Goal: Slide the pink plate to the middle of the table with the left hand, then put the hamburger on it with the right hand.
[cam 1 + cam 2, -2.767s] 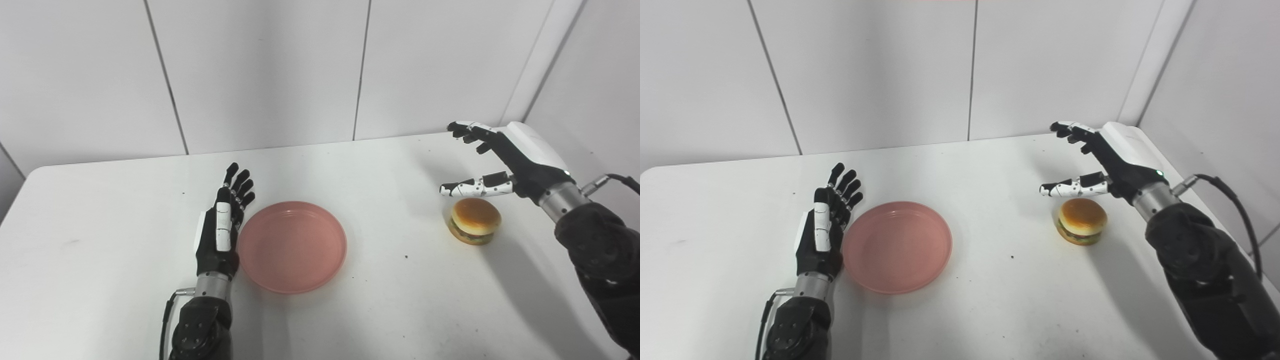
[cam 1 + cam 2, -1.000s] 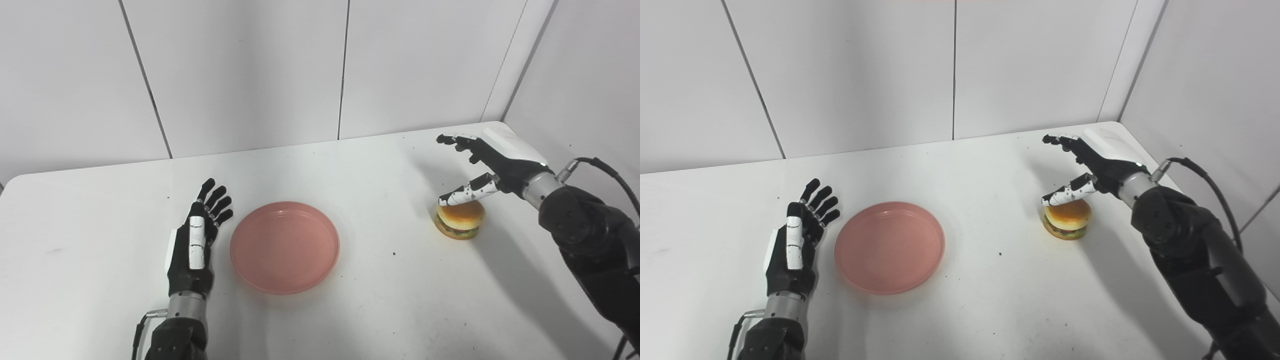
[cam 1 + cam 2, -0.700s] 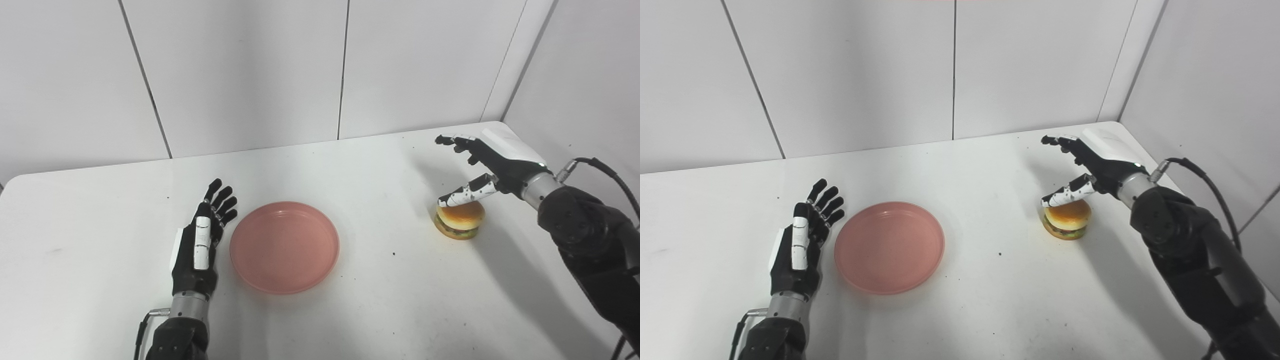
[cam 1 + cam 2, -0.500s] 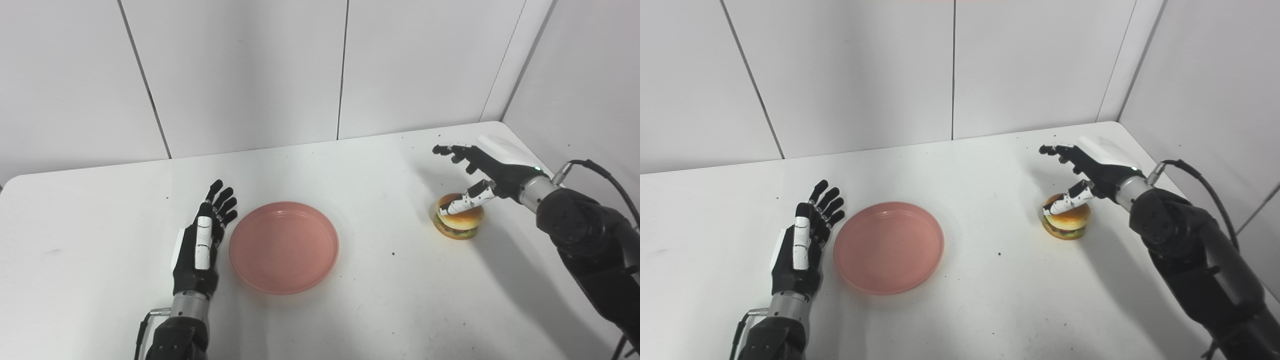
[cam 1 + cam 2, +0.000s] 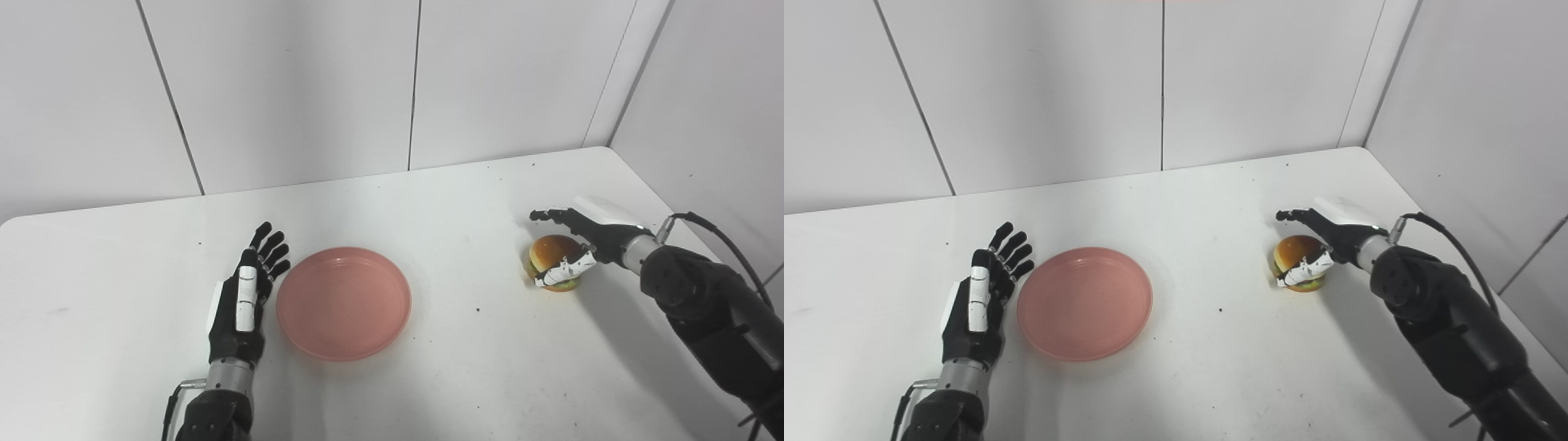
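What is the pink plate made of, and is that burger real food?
The pink plate looks like smooth plastic with a dull, matte sheen, though glazed ceramic is possible. The hamburger seems a toy: its bun is evenly glossy, like plastic or rubber. The pictures cannot prove either.

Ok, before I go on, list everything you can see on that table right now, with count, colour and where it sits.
pink plate: one, pink, empty, flat on the table a little left of its middle.
hamburger: one, tan bun with a green and dark filling, on the table toward its right side, well apart from the plate.
table: one, white, with a few small dark specks, set against white panelled walls.
left hand: one, black and white, open with fingers straight, held on its edge just left of the plate's rim.
right hand: one, black and white, open around the hamburger with the thumb across its near side and the fingers past its far side; the grip is not closed yet.
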`<state>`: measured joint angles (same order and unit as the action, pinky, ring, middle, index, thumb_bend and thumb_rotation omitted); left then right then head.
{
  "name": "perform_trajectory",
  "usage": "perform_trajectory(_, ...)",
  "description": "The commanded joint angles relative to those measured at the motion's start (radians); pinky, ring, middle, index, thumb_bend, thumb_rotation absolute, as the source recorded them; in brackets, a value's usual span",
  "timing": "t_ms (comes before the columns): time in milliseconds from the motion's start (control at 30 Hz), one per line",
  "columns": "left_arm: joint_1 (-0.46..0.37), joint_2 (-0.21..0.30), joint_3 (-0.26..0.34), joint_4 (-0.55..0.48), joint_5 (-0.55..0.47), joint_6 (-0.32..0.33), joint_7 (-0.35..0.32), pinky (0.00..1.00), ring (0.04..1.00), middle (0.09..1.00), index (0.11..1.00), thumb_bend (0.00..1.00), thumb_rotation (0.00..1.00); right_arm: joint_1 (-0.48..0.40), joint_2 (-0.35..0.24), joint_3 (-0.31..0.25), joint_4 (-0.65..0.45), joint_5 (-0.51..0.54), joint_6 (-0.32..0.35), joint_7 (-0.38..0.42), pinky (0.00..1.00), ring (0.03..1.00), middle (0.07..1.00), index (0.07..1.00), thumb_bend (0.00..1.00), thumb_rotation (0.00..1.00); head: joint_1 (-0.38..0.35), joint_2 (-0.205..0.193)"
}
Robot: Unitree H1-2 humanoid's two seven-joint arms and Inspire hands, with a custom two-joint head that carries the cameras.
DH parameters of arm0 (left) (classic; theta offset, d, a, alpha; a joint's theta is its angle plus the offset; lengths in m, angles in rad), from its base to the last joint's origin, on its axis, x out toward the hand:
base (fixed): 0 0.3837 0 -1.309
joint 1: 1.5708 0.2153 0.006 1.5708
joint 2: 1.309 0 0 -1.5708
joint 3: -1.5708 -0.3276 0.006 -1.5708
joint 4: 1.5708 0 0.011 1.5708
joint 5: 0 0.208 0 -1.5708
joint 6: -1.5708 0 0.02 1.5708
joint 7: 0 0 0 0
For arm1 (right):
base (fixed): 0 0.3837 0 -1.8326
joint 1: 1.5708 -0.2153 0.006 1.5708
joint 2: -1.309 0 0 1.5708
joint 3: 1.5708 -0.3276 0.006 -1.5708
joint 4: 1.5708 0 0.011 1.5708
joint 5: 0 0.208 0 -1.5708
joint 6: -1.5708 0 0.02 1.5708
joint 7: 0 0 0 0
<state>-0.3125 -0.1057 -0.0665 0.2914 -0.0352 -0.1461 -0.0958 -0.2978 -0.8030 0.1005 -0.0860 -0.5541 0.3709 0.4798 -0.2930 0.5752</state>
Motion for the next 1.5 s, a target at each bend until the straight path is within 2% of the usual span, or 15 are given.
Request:
perform_trajectory(0,0.04,-0.003,-0.006,0.018,0.003,-0.008,0.003,0.83,0.879,0.897,0.892,0.78,1.0,-0.034,-0.024,-0.009,-0.003,-0.008,-0.048,-0.031,0.8,0.886,0.889,0.852,0.96,0.32,0.001,0.001)
perform_trajectory(167,0.043,-0.003,-0.008,0.015,-0.002,-0.01,-0.002,0.87,0.884,0.899,0.895,0.77,1.0,-0.043,-0.018,0.015,0.007,-0.023,-0.058,-0.032,0.74,0.863,0.889,0.859,0.95,0.32,0.003,0.004)
perform_trajectory(300,0.045,-0.006,-0.009,0.007,0.001,-0.005,0.005,0.86,0.88,0.895,0.889,0.77,1.0,-0.039,0.011,0.003,0.027,-0.028,-0.09,-0.094,0.65,0.75,0.817,0.8,0.89,0.15,0.003,0.005)
perform_trajectory(367,0.046,-0.004,-0.01,0.004,-0.002,-0.003,0.001,0.86,0.886,0.898,0.893,0.77,1.0,-0.038,0.019,-0.012,0.036,-0.009,-0.105,-0.114,0.59,0.657,0.746,0.744,0.83,0.06,0.002,0.005)
perform_trajectory(433,0.046,-0.005,-0.009,0.007,-0.003,-0.006,0.003,0.86,0.885,0.897,0.894,0.78,1.0,-0.036,0.022,-0.021,0.048,-0.006,-0.13,-0.142,0.54,0.576,0.657,0.668,0.79,0.01,0.002,0.005)
perform_trajectory(467,0.046,-0.005,-0.009,0.008,-0.002,-0.008,0.004,0.85,0.883,0.895,0.893,0.78,1.0,-0.035,0.023,-0.023,0.053,-0.008,-0.14,-0.153,0.49,0.527,0.565,0.594,0.66,0.01,0.002,0.005)
perform_trajectory(500,0.045,-0.004,-0.01,0.009,-0.001,-0.008,0.004,0.85,0.882,0.894,0.892,0.78,1.0,-0.032,0.031,-0.032,0.048,-0.012,-0.144,-0.175,0.46,0.503,0.518,0.556,0.6,0.0,0.003,0.004)
perform_trajectory(567,0.045,-0.003,-0.011,0.01,0.0,-0.007,0.002,0.86,0.884,0.897,0.895,0.77,1.0,-0.029,0.041,-0.043,0.037,-0.017,-0.143,-0.202,0.47,0.433,0.483,0.531,0.53,0.0,0.004,0.004)
perform_trajectory(633,0.044,-0.005,-0.011,0.011,-0.001,-0.008,0.004,0.85,0.883,0.897,0.894,0.77,1.0,-0.028,0.049,-0.051,0.024,-0.021,-0.139,-0.217,0.38,0.406,0.487,0.524,0.52,0.0,0.005,0.003)
perform_trajectory(800,0.044,-0.008,-0.01,0.014,-0.002,-0.009,0.006,0.85,0.883,0.897,0.89,0.77,1.0,-0.032,0.055,-0.061,-0.001,-0.022,-0.132,-0.219,0.33,0.395,0.485,0.523,0.52,0.0,0.011,0.006)
perform_trajectory(1133,0.047,-0.009,-0.021,0.024,0.006,-0.024,0.005,0.87,0.888,0.905,0.897,0.77,1.0,-0.048,0.069,-0.062,-0.088,-0.018,-0.123,-0.199,0.29,0.391,0.479,0.523,0.52,0.0,0.048,0.007)
perform_trajectory(1200,0.047,-0.012,-0.023,0.021,0.012,-0.019,0.012,0.87,0.885,0.903,0.897,0.78,1.0,-0.066,0.09,-0.053,-0.116,-0.019,-0.125,-0.2,0.29,0.387,0.475,0.527,0.52,0.0,0.049,0.006)
perform_trajectory(1267,0.047,-0.014,-0.023,0.023,0.016,-0.022,0.017,0.87,0.879,0.9,0.895,0.78,1.0,-0.084,0.11,-0.042,-0.133,-0.022,-0.149,-0.209,0.34,0.404,0.481,0.521,0.52,0.0,0.05,0.006)
perform_trajectory(1333,0.047,-0.017,-0.023,0.027,0.019,-0.026,0.019,0.87,0.88,0.9,0.896,0.78,1.0,-0.105,0.131,-0.027,-0.148,-0.024,-0.152,-0.198,0.38,0.419,0.485,0.517,0.52,0.0,0.055,0.009)
perform_trajectory(1467,0.048,-0.026,-0.021,0.028,0.025,-0.033,0.032,0.86,0.876,0.897,0.892,0.77,1.0,-0.157,0.178,0.014,-0.184,-0.021,-0.155,-0.168,0.39,0.424,0.491,0.517,0.52,0.0,0.064,0.01)
